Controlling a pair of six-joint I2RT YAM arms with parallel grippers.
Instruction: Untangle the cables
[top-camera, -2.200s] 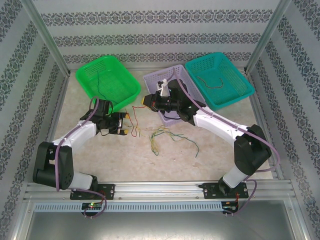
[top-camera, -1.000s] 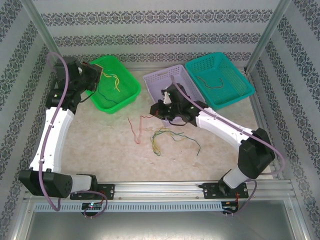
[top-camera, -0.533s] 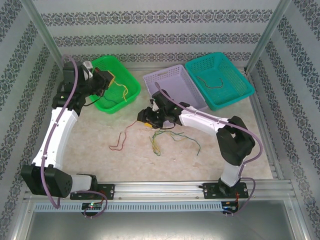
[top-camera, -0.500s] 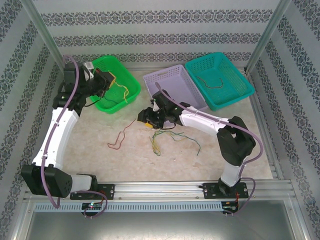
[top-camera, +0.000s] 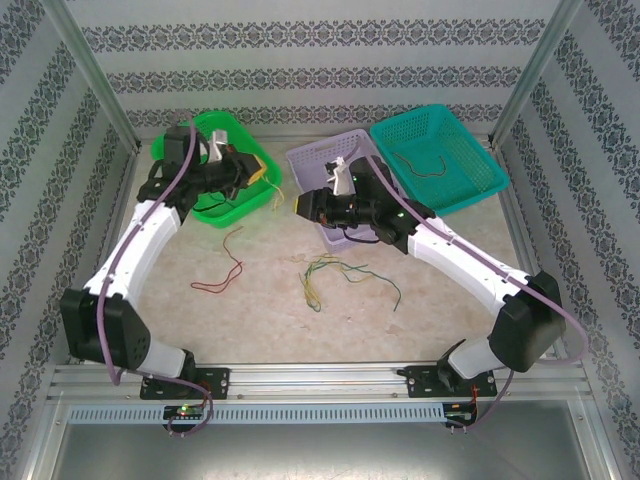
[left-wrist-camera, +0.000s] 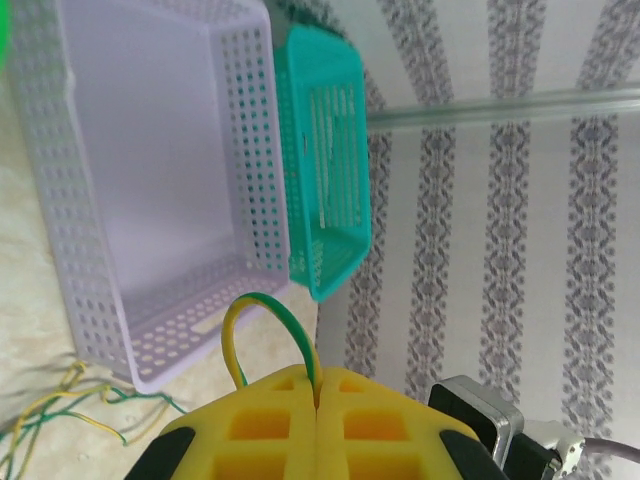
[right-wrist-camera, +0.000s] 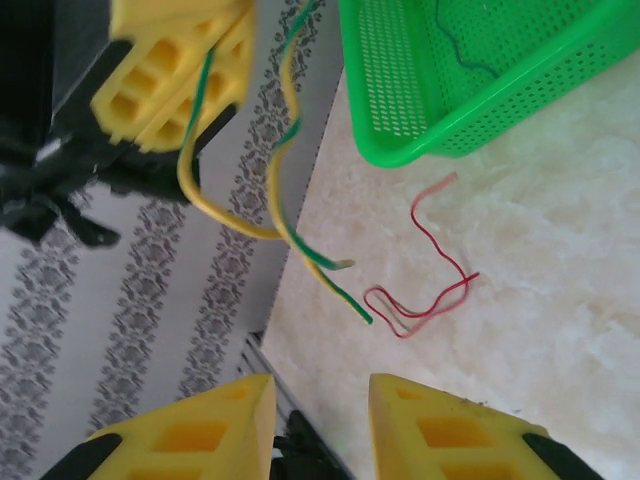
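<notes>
**Twin I2RT YAM arms at the table's near edge.** The left arm (top-camera: 140, 243) and the right arm (top-camera: 460, 265) are each built of smooth white link shells joined by bulky black joint housings. A thick purple cable (top-camera: 188, 155) is run along each arm. Each arm is carried on a black base plate (top-camera: 185, 380), and small indicator lights (top-camera: 183, 409) are lit just below. The left gripper (left-wrist-camera: 317, 385) and the right gripper (right-wrist-camera: 320, 400) are fitted with bright yellow fingers (right-wrist-camera: 195, 425), moulded with rectangular recesses and backed by black holders. A silver wrist camera (left-wrist-camera: 480, 408) with a purple lead is seen beside the left gripper.
</notes>
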